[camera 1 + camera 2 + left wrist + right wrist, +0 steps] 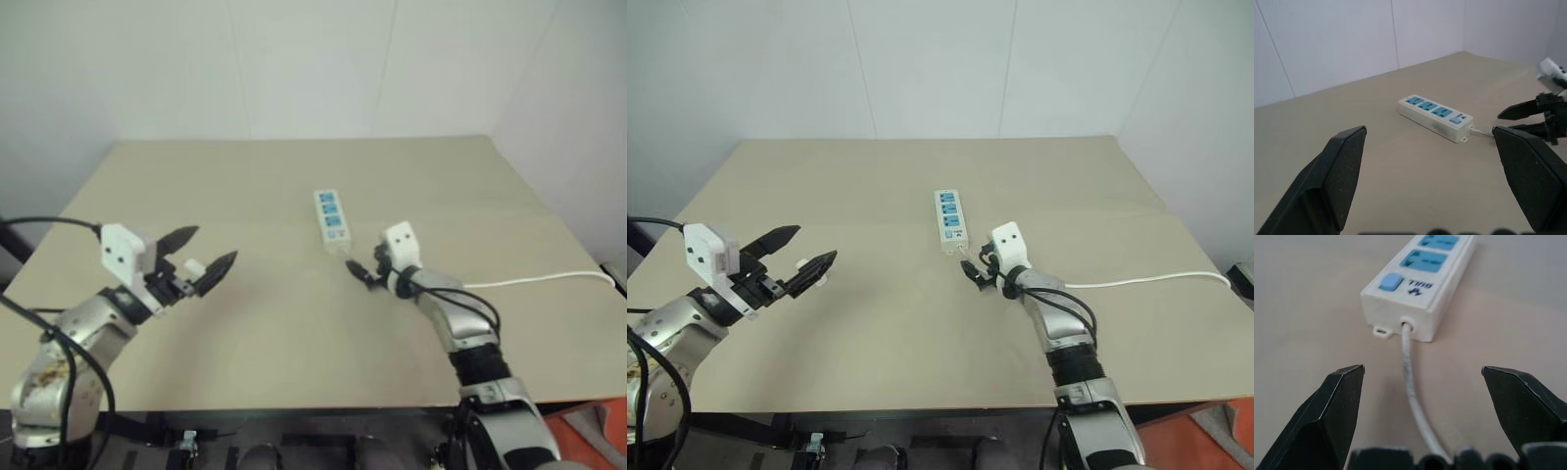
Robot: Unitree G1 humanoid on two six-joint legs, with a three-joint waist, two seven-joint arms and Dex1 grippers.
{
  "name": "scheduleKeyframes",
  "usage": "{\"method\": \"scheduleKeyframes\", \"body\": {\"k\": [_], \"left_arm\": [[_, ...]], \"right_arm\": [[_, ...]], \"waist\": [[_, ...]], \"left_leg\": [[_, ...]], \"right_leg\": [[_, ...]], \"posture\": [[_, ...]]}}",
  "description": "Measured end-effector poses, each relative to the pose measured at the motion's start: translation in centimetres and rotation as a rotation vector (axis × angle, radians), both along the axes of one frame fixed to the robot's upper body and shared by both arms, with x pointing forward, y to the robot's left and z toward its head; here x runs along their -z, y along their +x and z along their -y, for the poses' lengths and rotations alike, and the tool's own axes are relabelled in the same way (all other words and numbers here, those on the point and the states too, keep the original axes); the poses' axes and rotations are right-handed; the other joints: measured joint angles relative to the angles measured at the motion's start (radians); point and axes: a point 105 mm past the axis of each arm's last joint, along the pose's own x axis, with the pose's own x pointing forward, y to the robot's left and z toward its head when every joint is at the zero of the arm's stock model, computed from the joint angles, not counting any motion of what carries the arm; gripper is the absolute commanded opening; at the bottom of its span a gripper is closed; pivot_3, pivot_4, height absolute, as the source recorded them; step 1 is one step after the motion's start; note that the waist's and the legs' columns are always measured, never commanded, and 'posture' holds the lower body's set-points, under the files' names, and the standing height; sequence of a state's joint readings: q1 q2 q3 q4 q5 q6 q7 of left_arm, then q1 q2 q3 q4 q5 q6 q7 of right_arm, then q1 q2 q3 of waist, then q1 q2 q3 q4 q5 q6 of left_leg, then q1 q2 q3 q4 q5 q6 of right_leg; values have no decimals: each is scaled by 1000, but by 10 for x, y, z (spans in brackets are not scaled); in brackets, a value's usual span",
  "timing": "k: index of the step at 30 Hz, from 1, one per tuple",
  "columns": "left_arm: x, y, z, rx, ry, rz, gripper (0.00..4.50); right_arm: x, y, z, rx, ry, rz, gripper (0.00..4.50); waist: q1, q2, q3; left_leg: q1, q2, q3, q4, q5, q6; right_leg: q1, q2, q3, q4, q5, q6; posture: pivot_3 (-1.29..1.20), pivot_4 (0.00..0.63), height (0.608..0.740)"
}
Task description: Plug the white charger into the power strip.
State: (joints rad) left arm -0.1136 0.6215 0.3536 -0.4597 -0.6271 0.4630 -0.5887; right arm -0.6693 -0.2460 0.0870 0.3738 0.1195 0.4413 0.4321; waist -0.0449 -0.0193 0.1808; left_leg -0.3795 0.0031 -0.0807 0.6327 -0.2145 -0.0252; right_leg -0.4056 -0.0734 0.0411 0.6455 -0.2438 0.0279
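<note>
White power strip [948,217] lies mid-table, long axis pointing away, switch end just ahead of the right gripper [976,269], wide open and empty; left gripper [795,257], also spread, is empty above the white charger [803,262].

Beige table [294,333] fills the workspace, plain white walls [323,69] behind it (panel seams visible). Orange object [588,431] on floor at near right corner.

The power strip [1420,289] looks like smooth white plastic, faintly glossy — its cable [1413,396] finely ribbed; the table [294,323] is matt beige.
</note>
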Motion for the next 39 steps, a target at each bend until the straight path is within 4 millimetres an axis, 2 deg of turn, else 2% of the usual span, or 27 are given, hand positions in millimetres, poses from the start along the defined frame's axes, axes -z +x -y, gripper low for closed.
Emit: {"method": "scheduleKeyframes", "body": {"k": [1, 4, 8, 14, 15, 16, 19, 25, 29, 33, 35, 39], "left_arm": [[0, 0, 0, -5, -1, 0, 4500], [0, 1, 0, -10, -2, 0, 4500], [0, 1, -1, -18, -4, 0, 4500], [1, 1, -2, -33, -6, -2, 4500], [1, 1, -2, -35, -6, -2, 4500], [1, 1, -2, -36, -6, -2, 4500], [1, 1, -2, -36, -7, -1, 4500], [1, 0, 0, -24, -9, 0, 4500], [1, 0, 2, -12, -8, 0, 4500], [0, -1, 2, -5, -9, 1, 4500], [-1, 0, 4, 9, -12, 4, 4500], [-2, -1, 10, 57, -21, 2, 4500]], "right_arm": [[5, 2, -5, -13, -2, -14, 4487], [8, 7, -15, -40, -10, -14, 3920], [9, 14, -24, -58, -20, -7, 2570], [9, 20, -23, -59, -53, 13, 411], [8, 19, -23, -68, -56, 15, 86], [8, 19, -23, -74, -58, 16, 15], [8, 16, -23, -99, -63, 19, 15], [9, -31, -19, -379, -33, 49, 15], [13, -65, -9, -546, -37, 33, 15], [17, -75, -2, -606, -102, 30, 15], [24, -71, 0, -599, -158, 43, 727], [21, -58, 0, -565, -186, 66, 2034]], "waist": [[0, 0, 0], [-1, 0, 0], [-3, -1, -1], [-8, -2, -1], [-10, -2, -1], [-11, -2, -1], [-13, -2, -1], [-11, -2, -1], [-11, -2, -1], [-13, -2, -1], [-12, -2, -1], [-11, -3, -1]], "left_leg": [[0, 0, 0, 0, 0, 0], [0, 0, 0, 0, 0, 0], [2, 0, 0, 0, 0, 0], [3, 1, 0, -1, 0, 0], [3, 1, 0, -1, 0, 0], [3, 1, 0, -1, 0, 0], [3, 1, 0, -1, 0, 0], [1, 0, 0, -1, 0, 0], [2, 1, 0, -1, 0, 0], [4, 1, 0, 0, 0, 0], [4, 1, 0, 0, 0, 0], [4, 1, 1, 0, 0, 0]], "right_leg": [[0, 0, 0, 0, 0, 0], [0, 0, 0, 0, 0, 0], [1, 1, 0, 1, 0, 0], [2, 1, 1, 1, 0, 0], [2, 1, 1, 1, 0, 0], [2, 1, 1, 1, 0, 0], [1, 1, 1, 1, 0, 0], [0, 0, 1, 0, 0, 0], [1, 0, 1, 1, 0, 2], [2, 1, 1, 0, -1, 4], [2, 1, 1, 0, -2, 5], [2, 1, 1, 0, -1, 3]], "posture": [[0, 150, 740], [0, 150, 740], [0, 150, 740], [0, 150, 740], [0, 150, 740], [0, 150, 740], [0, 150, 740], [0, 150, 740], [0, 150, 740], [0, 150, 740], [0, 150, 740], [0, 150, 740]]}}
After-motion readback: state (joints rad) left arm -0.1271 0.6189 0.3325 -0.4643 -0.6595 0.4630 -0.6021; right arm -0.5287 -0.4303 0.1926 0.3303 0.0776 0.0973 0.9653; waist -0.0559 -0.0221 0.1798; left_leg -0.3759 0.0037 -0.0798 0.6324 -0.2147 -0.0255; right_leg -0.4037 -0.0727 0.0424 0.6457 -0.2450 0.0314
